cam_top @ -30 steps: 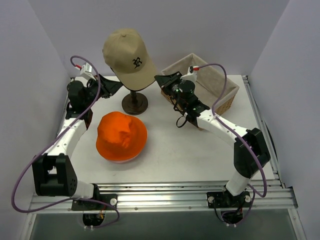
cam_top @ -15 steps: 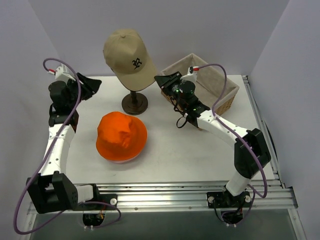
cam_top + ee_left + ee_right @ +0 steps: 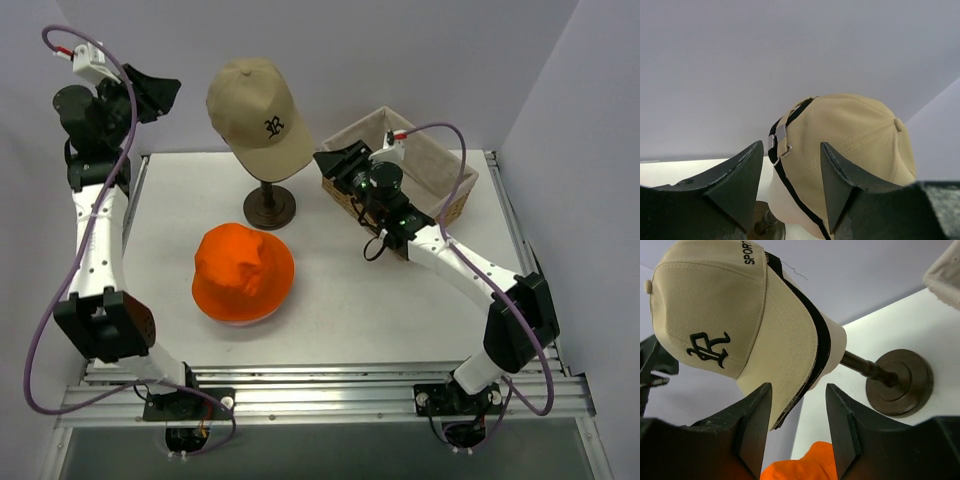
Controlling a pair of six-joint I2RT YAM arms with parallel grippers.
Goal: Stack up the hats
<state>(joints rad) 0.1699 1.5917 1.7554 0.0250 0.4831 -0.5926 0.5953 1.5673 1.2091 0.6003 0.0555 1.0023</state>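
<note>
A tan baseball cap point(image 3: 256, 115) with a black letter sits on a cream mannequin head, tilted. Under its brim a black edge point(image 3: 821, 342) shows against the head. An orange bucket hat point(image 3: 243, 270) lies on the table in front of the stand. My left gripper point(image 3: 163, 90) hangs high at the back left, open and apart from the cap. In the left wrist view the cap's back strap point(image 3: 781, 141) lies beyond the open left gripper point(image 3: 791, 172). My right gripper point(image 3: 324, 160) stands open just right of the brim. In the right wrist view the brim tip point(image 3: 785, 407) lies just beyond the empty right gripper point(image 3: 799, 427).
The head's dark stand base point(image 3: 270, 207) sits behind the orange hat. A woven basket point(image 3: 445, 170) with a pale liner stands at the back right, under the right arm. White walls close in at the back and both sides.
My left gripper has drawn away from the cap's left side, risen to the back left corner and opened. My right gripper has opened beside the brim and shifted slightly right.
</note>
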